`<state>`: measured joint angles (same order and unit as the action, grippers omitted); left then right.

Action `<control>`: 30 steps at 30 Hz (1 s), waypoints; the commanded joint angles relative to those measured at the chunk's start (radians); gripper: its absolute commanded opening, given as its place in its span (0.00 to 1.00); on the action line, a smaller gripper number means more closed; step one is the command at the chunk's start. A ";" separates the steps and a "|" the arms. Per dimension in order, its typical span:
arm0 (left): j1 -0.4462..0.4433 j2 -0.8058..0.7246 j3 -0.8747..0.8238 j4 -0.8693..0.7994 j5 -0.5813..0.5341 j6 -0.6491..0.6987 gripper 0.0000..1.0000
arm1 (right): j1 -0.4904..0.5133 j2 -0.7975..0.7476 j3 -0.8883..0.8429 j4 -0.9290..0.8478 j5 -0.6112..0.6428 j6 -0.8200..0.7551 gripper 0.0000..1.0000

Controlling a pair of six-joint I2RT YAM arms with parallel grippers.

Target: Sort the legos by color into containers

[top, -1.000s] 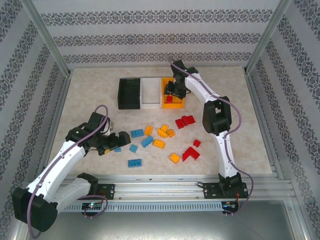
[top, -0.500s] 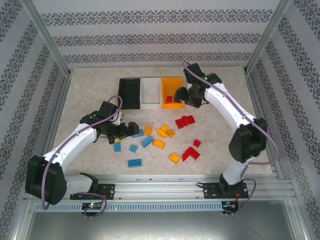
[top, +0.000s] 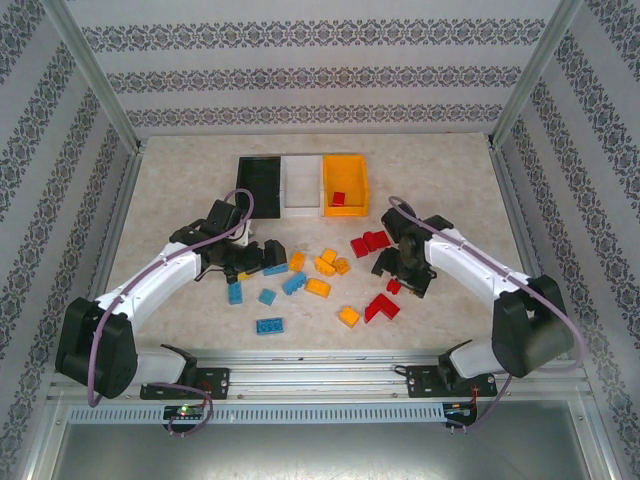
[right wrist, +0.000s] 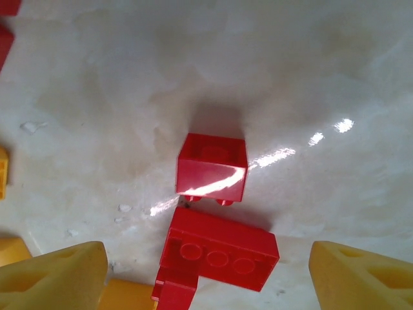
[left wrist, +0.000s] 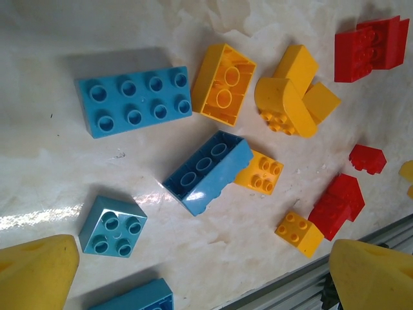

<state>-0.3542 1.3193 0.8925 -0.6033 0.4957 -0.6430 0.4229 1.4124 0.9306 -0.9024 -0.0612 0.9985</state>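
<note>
1. Near edge of counter (top: 450, 200): blue 8-stud brick (top: 268, 326), orange 4-stud brick (top: 348, 316) & red L-brick (top: 379, 308), all loose.
2. R pincer (right wrist: 206, 274): tips wide apart, nothing held, over small red brick (right wrist: 211, 168), which lies just beside red L-brick.
3. L pincer (left wrist: 203, 274): wide too, empty, above tipped blue brick (left wrist: 206, 171) among orange bricks (left wrist: 224, 82), mid-counter.
4. Far side: black bin (top: 258, 187), white bin (top: 302, 182), yellow bin (top: 350, 168) in a row; 1 red brick (top: 339, 198) inside yellow bin.
</note>
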 commanded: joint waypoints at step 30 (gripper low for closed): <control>-0.022 -0.122 -0.041 -0.061 -0.055 -0.062 1.00 | -0.061 0.160 -0.132 0.307 -0.055 0.121 0.43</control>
<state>-0.3660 1.2278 0.8703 -0.6434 0.4595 -0.6857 0.3553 1.5455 0.8036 -0.6476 -0.0780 1.1217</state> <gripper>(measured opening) 0.998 0.442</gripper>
